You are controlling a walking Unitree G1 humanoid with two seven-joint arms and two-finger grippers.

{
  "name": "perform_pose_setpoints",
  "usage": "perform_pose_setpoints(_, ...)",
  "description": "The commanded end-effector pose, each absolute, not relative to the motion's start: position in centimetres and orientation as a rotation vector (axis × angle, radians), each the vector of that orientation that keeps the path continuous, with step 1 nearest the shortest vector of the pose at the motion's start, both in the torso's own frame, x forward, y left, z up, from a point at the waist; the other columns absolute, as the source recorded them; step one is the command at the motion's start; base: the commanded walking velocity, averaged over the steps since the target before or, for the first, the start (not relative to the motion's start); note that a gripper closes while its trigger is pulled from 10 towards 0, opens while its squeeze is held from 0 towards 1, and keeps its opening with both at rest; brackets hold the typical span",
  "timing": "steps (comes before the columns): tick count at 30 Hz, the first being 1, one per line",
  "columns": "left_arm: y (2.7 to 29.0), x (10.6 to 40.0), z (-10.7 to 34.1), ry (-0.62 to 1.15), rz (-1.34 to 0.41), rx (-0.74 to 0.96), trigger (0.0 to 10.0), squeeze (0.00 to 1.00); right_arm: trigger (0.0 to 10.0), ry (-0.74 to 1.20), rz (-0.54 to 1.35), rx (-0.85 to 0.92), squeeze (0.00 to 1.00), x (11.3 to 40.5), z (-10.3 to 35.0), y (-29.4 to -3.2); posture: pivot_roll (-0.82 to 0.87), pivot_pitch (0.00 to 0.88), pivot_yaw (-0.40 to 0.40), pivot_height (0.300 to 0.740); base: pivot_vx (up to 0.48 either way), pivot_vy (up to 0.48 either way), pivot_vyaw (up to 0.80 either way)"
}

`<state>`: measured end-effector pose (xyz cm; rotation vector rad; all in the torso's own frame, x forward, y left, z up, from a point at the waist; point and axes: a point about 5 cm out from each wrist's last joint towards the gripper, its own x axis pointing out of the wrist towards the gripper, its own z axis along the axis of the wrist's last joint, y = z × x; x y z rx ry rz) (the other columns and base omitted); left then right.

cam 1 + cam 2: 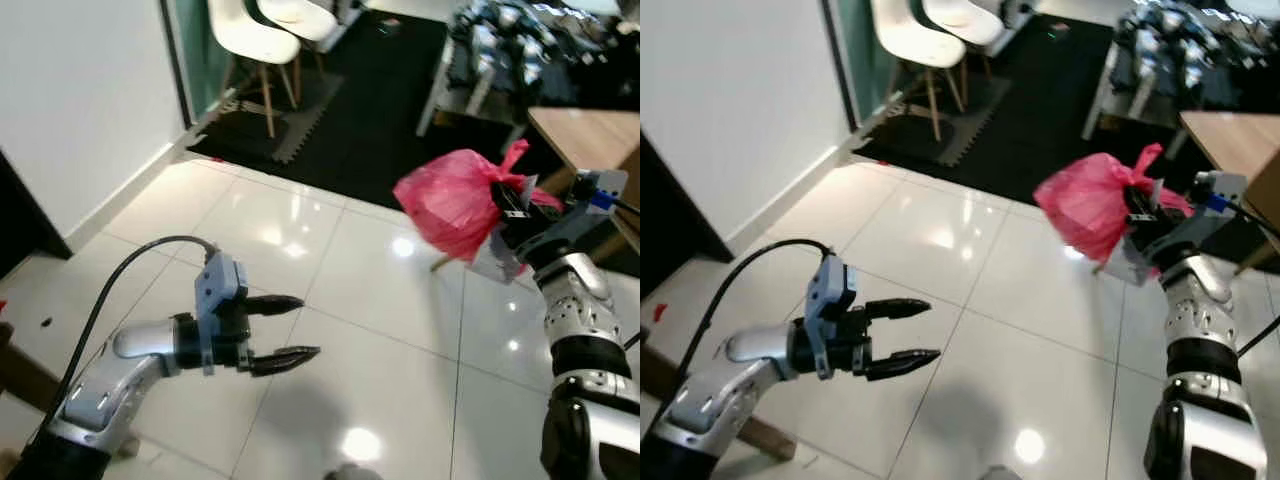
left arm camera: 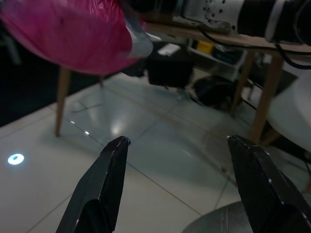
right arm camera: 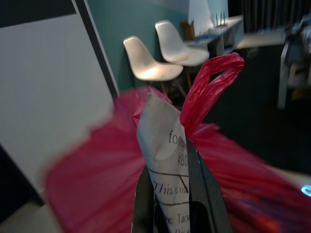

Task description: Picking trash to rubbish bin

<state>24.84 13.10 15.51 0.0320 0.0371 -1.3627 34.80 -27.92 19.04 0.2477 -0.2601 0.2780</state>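
Observation:
A tied red plastic bag (image 1: 455, 200) hangs in the air at the right, above the white tiled floor. My right gripper (image 1: 508, 208) is shut on the bag's knotted top together with a white printed paper slip (image 3: 167, 155); the bag's red loop handle (image 3: 214, 80) sticks up past the fingers. My left gripper (image 1: 295, 328) is held out low at the left over the tiles, open, with nothing between its black fingers (image 2: 104, 187). From the left wrist, the red bag (image 2: 68, 34) shows ahead and higher up.
White chairs (image 1: 255, 35) stand on a black mat (image 1: 330, 110) at the back. A wooden table (image 1: 585, 135) is at the far right, its legs (image 2: 60, 99) on the tiles. A white wall (image 1: 80, 100) runs along the left. A dark cabinet edge (image 1: 20, 215) sits lower left.

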Motion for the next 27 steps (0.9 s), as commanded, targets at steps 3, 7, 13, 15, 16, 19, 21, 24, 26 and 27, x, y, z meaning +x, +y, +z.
perform_pose_setpoints(3,12.8,25.0,15.7,0.015,-1.367,0.039,10.0,0.00,10.0,-0.309,0.298,0.239,0.00,34.6,20.4,-28.0,0.00,0.102,0.004,0.740,0.000,0.000,-0.77)
perform_pose_setpoints(7,12.6,25.2,16.2,-0.013,-1.367,0.041,10.0,0.00,10.0,-0.318,0.333,0.222,0.00,34.7,20.9,-27.2,0.00,0.102,0.003,0.740,0.000,0.000,-0.77)
perform_pose_setpoints(13,12.4,25.5,16.5,-0.035,-1.363,0.041,10.0,0.00,10.0,-0.337,0.382,0.219,0.00,34.5,21.8,-26.1,-0.01,0.097,0.004,0.740,0.000,0.000,-0.77)
perform_pose_setpoints(15,12.3,25.7,16.6,-0.039,-1.360,0.044,10.0,0.00,10.0,-0.345,0.406,0.225,0.00,34.3,22.2,-25.8,-0.01,0.095,0.003,0.740,0.000,0.000,-0.77)
perform_pose_setpoints(16,12.2,25.7,16.6,-0.041,-1.360,0.045,10.0,0.00,10.0,-0.347,0.419,0.222,0.00,34.3,22.3,-25.5,-0.01,0.094,0.002,0.740,0.000,0.000,-0.77)
perform_pose_setpoints(19,12.2,25.8,16.6,-0.045,-1.359,0.047,10.0,0.00,10.0,-0.349,0.440,0.222,0.00,34.3,22.5,-25.1,-0.01,0.092,0.002,0.740,0.000,0.000,-0.77)
perform_pose_setpoints(21,12.1,25.9,16.7,-0.053,-1.359,0.050,10.0,0.00,10.0,-0.346,0.468,0.217,0.00,34.0,22.7,-24.6,-0.01,0.092,0.002,0.740,0.000,0.000,-0.77)
perform_pose_setpoints(24,12.1,26.0,16.9,-0.065,-1.360,0.048,10.0,0.00,10.0,-0.337,0.485,0.204,0.00,33.9,22.7,-24.2,-0.01,0.090,0.002,0.740,0.000,0.000,-0.77)
perform_pose_setpoints(26,12.1,26.1,17.0,-0.071,-1.360,0.049,10.0,0.00,10.0,-0.340,0.506,0.205,0.00,33.9,22.8,-23.7,-0.01,0.086,0.005,0.740,0.000,0.000,-0.77)
perform_pose_setpoints(27,12.1,26.1,17.0,-0.071,-1.360,0.049,10.0,0.00,10.0,-0.340,0.506,0.205,0.00,33.9,22.8,-23.7,-0.01,0.086,0.005,0.740,0.000,0.000,-0.77)
